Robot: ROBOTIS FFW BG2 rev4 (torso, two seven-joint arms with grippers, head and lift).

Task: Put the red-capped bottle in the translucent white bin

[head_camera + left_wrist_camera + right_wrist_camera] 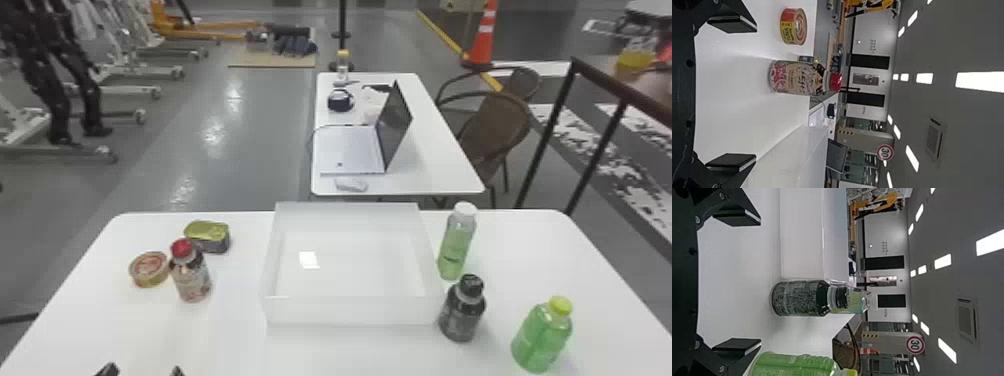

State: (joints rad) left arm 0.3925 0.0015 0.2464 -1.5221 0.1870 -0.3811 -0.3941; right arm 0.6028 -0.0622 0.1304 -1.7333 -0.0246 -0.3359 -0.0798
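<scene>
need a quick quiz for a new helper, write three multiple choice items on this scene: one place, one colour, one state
1. On which side of the white bin is the red-capped bottle?
A right
B left
C far

2. In the head view, what colour is the cap of the rightmost bottle?
A white
B black
C yellow

3. How are the jaws of the left gripper?
A open, empty
B shut on a tin
C shut, empty

1 B: the head view shows it there.
2 C: it looks yellow above green.
3 A: they stand wide apart, nothing between.
</scene>
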